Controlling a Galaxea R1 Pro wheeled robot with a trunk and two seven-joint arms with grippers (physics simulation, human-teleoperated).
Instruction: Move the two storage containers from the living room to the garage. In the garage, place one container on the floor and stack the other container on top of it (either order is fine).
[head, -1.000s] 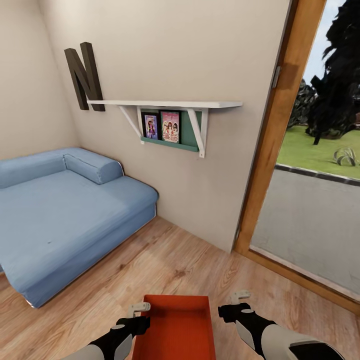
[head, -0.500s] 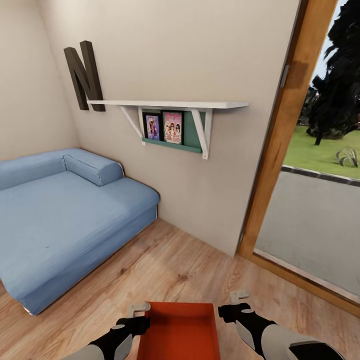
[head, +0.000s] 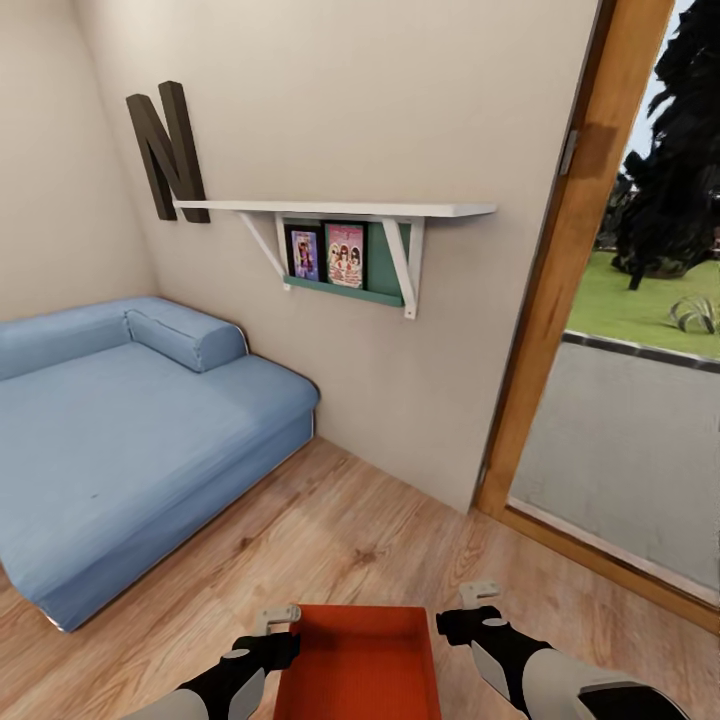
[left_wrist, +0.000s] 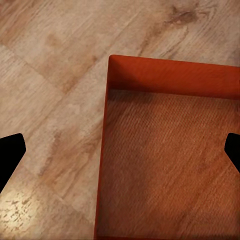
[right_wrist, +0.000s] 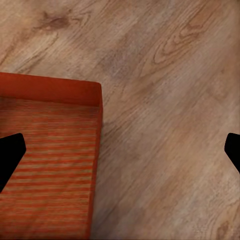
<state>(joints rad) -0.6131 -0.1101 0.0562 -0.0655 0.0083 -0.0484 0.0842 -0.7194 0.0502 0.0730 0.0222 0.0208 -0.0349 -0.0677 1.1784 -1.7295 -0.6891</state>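
Note:
One red-orange storage container (head: 360, 665) lies on the light wood-plank floor of the living room, at the bottom of the head view between my two arms. My left gripper (head: 285, 625) hangs open over the container's left wall (left_wrist: 103, 150), one fingertip outside it and one over the inside. Over the right wall (right_wrist: 97, 160) my right gripper (head: 468, 608) is open in the same way. Neither gripper holds anything. The near end of the container is cut off by the picture's edge.
A blue sofa (head: 120, 430) fills the left side. On the cream wall hang a dark letter "N" (head: 165, 150) and a white shelf (head: 335, 210) with pictures. A wood-framed glass door (head: 560, 300) at the right looks onto pavement and grass.
The whole picture shifted slightly to the right and down a second ago, so the camera moved. Since half a second ago nothing has visibly changed. Both grippers stay open.

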